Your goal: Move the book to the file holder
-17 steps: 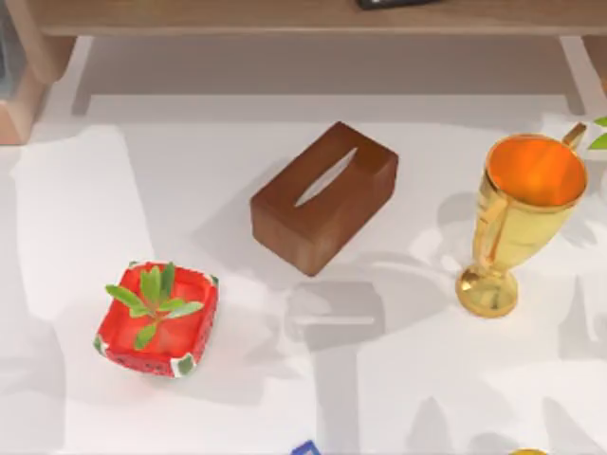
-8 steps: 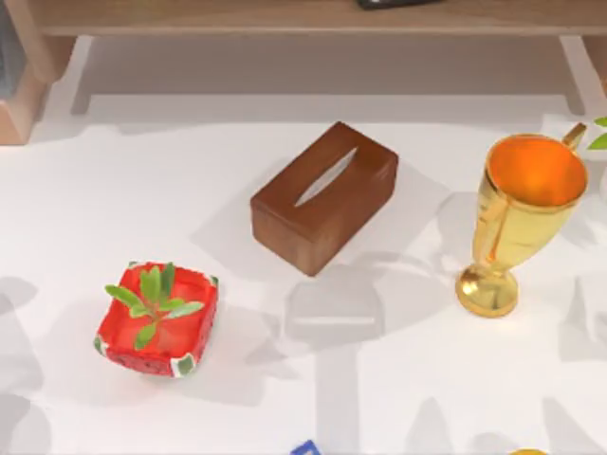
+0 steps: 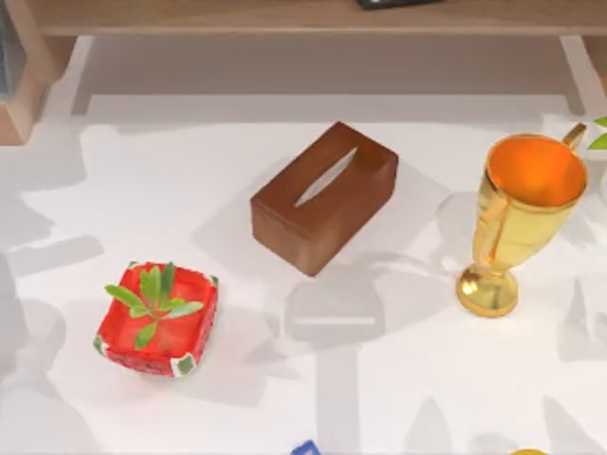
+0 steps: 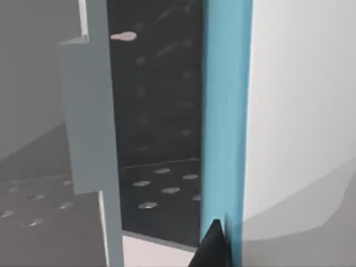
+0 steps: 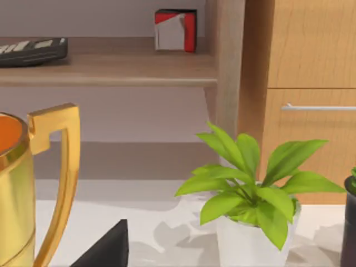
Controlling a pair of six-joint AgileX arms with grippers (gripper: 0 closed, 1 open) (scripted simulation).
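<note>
From above, the white counter (image 3: 379, 398) is carrying one brown tissue box (image 3: 324, 196) near the centre, one red planter with a green sprig (image 3: 156, 318) at about eight o'clock from it, and one gold trophy cup (image 3: 517, 218) at about three o'clock. One wooden shelf (image 3: 303, 17) is running along the twelve o'clock edge.

In the left wrist view, one book with a blue spine (image 4: 225, 122) and a pale cover is standing upright close to the camera, just beside one grey perforated file holder (image 4: 92, 111) with a dark inside. A dark fingertip of the left gripper (image 4: 211, 250) is sitting against the blue spine, so the gripper seems to be pinching the book, though I cannot tell for sure. My reading is that the book is arriving at the holder but is not yet settled inside; lowering and letting go are remaining.

In the right wrist view, the right gripper (image 5: 105, 250) is showing one dark finger tip near the trophy handle; I cannot tell whether it is spread. One potted green plant (image 5: 250, 194), one calculator (image 5: 30, 50) and one red and white cube (image 5: 175, 29) are also appearing
</note>
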